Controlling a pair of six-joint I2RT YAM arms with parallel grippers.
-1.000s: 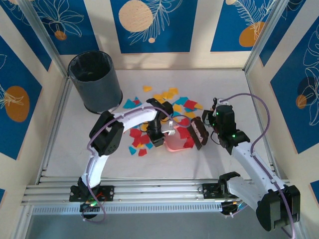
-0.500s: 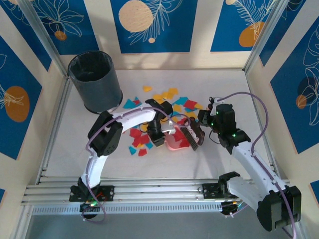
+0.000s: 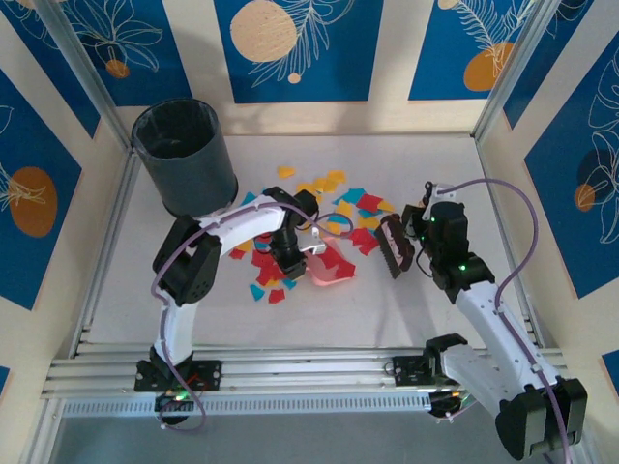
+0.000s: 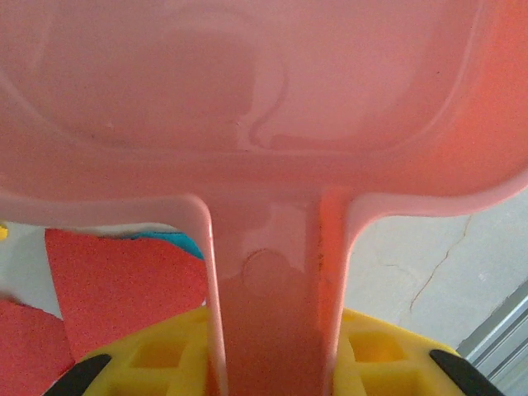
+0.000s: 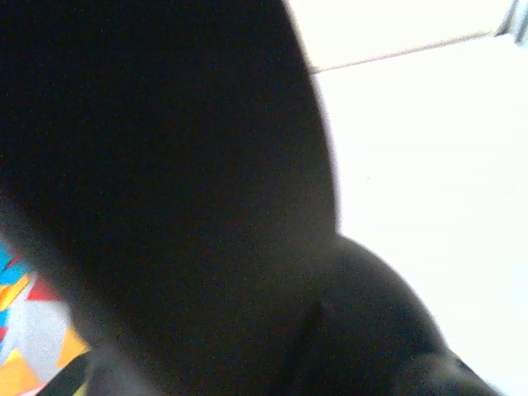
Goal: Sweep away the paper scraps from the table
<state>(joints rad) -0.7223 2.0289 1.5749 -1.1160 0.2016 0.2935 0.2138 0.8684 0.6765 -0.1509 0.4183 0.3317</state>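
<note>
Clamping the handle of the pink dustpan (image 3: 331, 275), the left gripper (image 3: 293, 254) sits centre-frame in the top view. The right gripper (image 3: 414, 235), closed tight, pinches the dark brush (image 3: 395, 247) right of centre. We log paper scraps (image 3: 370, 202) scattered around both on the table (image 3: 135, 285).

top camera looks down from behind; close wrist cameras share paper scraps (image 4: 124, 285).

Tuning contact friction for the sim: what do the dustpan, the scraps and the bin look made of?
Pink dustpan: glossy, translucent plastic with moulded rims. Coloured paper scraps: thin matte paper, flat, with cut edges. Dark bin: slight sheen, probably plastic.
</note>
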